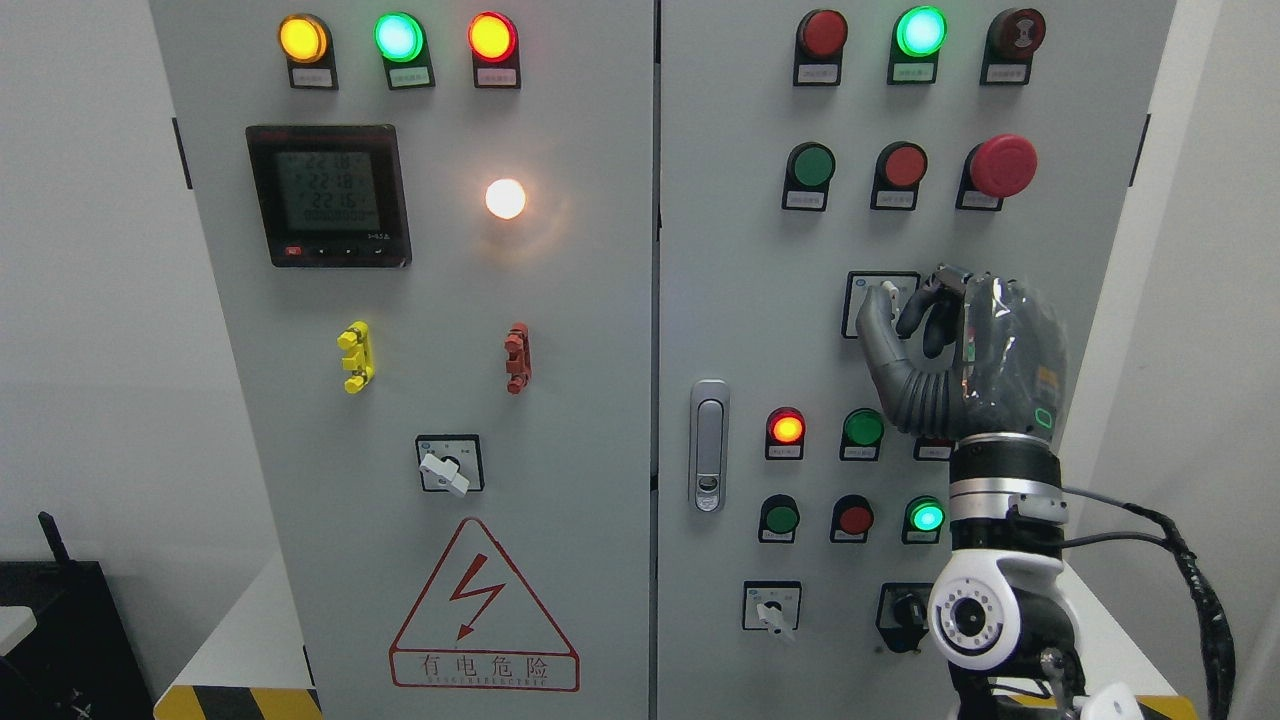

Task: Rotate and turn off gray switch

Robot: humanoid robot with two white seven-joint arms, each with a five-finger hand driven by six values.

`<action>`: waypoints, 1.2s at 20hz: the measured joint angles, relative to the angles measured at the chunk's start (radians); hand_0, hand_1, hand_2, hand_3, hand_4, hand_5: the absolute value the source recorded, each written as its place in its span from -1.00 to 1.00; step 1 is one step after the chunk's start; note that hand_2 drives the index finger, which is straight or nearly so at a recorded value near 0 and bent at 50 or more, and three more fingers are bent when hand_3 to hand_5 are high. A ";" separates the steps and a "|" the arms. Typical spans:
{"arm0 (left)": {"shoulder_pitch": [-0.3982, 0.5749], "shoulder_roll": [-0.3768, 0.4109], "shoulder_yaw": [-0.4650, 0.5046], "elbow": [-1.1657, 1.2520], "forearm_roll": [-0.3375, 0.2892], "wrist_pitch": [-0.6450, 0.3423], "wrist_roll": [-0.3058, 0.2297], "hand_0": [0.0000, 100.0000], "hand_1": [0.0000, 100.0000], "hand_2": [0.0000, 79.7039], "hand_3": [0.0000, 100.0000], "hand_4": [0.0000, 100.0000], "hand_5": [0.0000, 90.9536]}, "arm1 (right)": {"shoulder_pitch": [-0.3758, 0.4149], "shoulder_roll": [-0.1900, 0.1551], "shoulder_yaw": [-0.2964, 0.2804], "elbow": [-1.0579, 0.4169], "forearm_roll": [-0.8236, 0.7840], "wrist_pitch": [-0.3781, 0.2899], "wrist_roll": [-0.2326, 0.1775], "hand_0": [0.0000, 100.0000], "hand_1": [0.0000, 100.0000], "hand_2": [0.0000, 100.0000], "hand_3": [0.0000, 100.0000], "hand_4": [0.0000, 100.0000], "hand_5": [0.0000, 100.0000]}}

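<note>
The gray rotary switch (887,293) sits on a white square plate (858,290) on the right cabinet door, below the row of green and red buttons. My right hand (900,310) rises from the lower right on an upright forearm and covers most of the switch. Its dark thumb (872,325) lies left of the knob. Its curled fingers (930,305) close in from the right, so the hand pinches the knob. Only a small pale part of the knob shows between thumb and fingers. The left arm does not appear in the head view.
A red mushroom stop button (1003,165) sits above the hand. Lit indicator buttons (786,428) lie below it. Two more gray rotary switches (445,468) (772,610) and a black one (905,605) are lower down. A door handle (708,445) is left of two of them.
</note>
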 measured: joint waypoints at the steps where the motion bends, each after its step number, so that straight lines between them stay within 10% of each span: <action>1: 0.000 0.000 0.000 0.000 0.000 0.000 0.002 -0.76 -0.22 -1.00 -1.00 -1.00 -1.00 | 0.000 0.000 0.000 0.000 0.000 -0.001 0.000 -0.20 -0.09 0.51 1.00 0.80 1.00; 24: 0.000 0.000 0.000 0.000 0.000 0.000 0.008 -0.76 -0.22 -1.00 -1.00 -1.00 -1.00 | 0.009 -0.018 -0.004 -0.011 -0.001 -0.013 -0.002 -0.31 -0.07 0.50 1.00 0.80 1.00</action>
